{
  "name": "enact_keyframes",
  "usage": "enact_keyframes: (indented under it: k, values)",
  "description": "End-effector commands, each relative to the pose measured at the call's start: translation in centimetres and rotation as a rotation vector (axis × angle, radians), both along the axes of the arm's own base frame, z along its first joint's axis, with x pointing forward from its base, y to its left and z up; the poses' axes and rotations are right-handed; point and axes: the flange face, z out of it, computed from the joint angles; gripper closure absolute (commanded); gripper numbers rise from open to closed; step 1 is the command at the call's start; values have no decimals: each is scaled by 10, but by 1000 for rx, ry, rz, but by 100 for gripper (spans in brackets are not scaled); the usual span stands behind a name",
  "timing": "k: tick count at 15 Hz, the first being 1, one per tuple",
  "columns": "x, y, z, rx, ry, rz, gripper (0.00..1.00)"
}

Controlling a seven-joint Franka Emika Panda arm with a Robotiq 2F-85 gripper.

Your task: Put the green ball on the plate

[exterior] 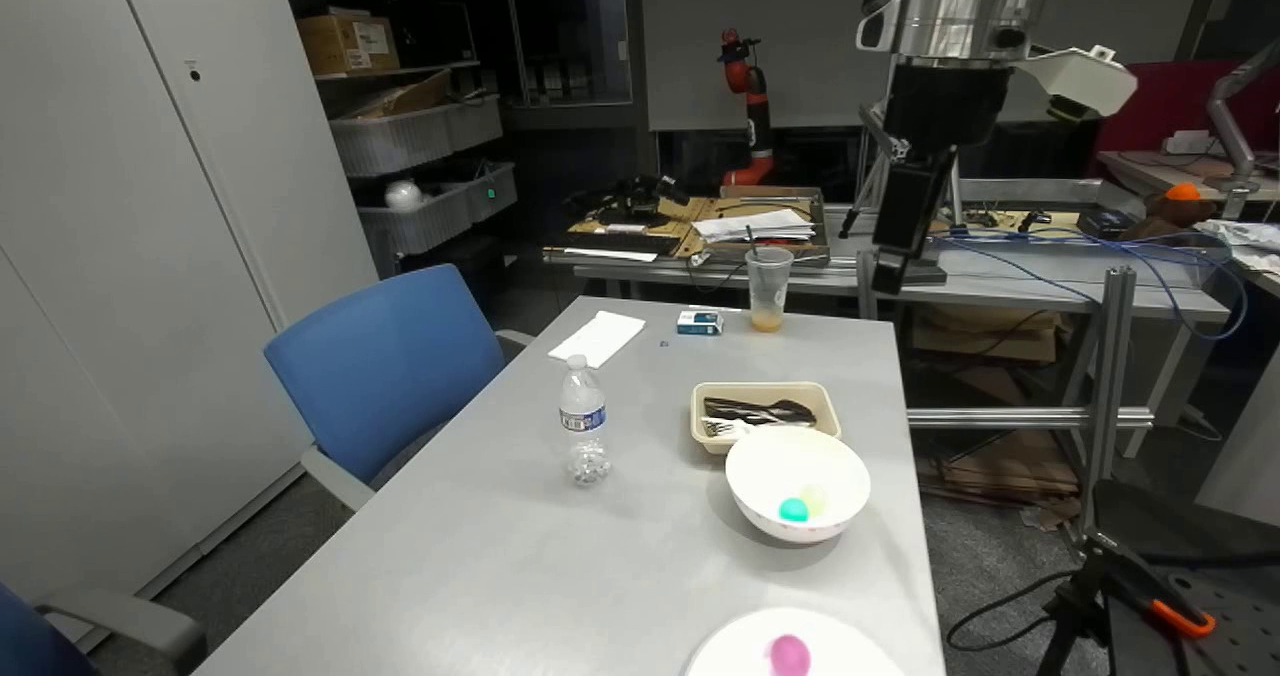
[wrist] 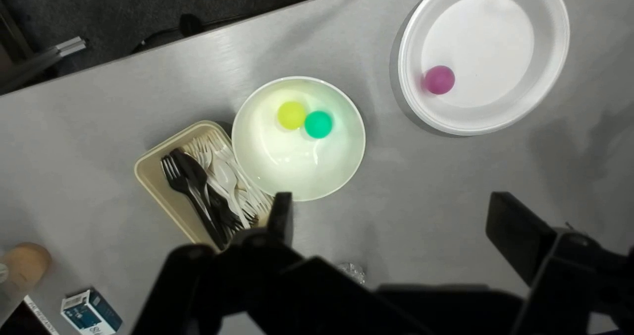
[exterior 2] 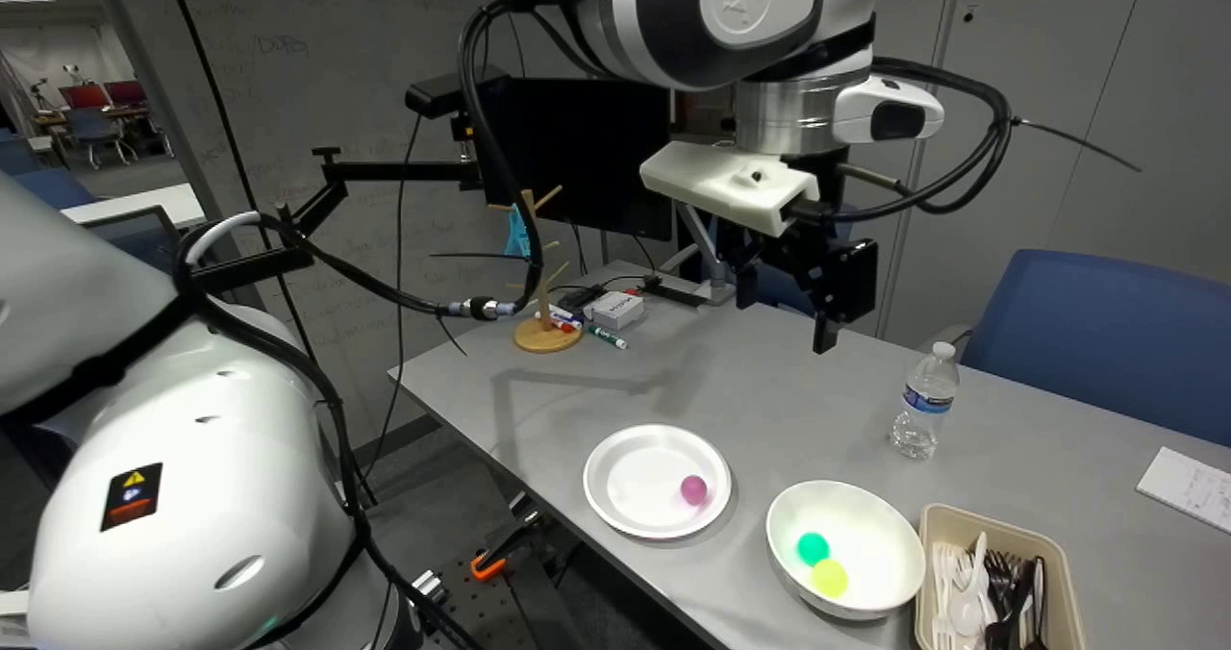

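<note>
The green ball [wrist: 318,125] lies inside the white bowl [wrist: 297,171], touching or very near a yellow ball [wrist: 291,115]. It also shows in both exterior views [exterior: 794,510] [exterior 2: 813,548]. The flat white plate [wrist: 483,42] stands beside the bowl and holds a pink ball [wrist: 440,80]. The plate also shows in an exterior view [exterior 2: 630,482] and is partly cut off in an exterior view [exterior: 735,646]. My gripper [wrist: 391,201] is open and empty, fingers wide apart. In an exterior view the gripper [exterior 2: 785,321] hangs high above the table, apart from bowl and plate.
A beige tray of plastic cutlery [exterior 2: 1000,535] stands right beside the bowl. A clear water bottle [exterior 2: 928,402] stands upright nearby. A cup [exterior: 768,291], a small box [exterior: 699,323] and paper [exterior: 598,339] lie toward one table end. A wooden stand [exterior 2: 546,335] and markers are at the other.
</note>
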Motion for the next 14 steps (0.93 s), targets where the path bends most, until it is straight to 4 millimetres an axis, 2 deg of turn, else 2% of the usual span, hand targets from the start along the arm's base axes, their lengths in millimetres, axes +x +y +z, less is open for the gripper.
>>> enact_keyframes:
  k: [1, 2, 4, 5, 6, 8, 14]
  values:
    - [43, 2, 39, 7, 9, -56, 0]
    - [49, 2, 40, 10, 8, -75, 0]
    - [67, 4, 64, 19, 14, -120, 0]
    - [38, 0, 46, 5, -18, -83, 0]
    - [48, 2, 57, 6, -15, -96, 0]
    - [60, 2, 62, 6, -7, -105, 0]
    - [65, 2, 58, 6, 4, -108, 0]
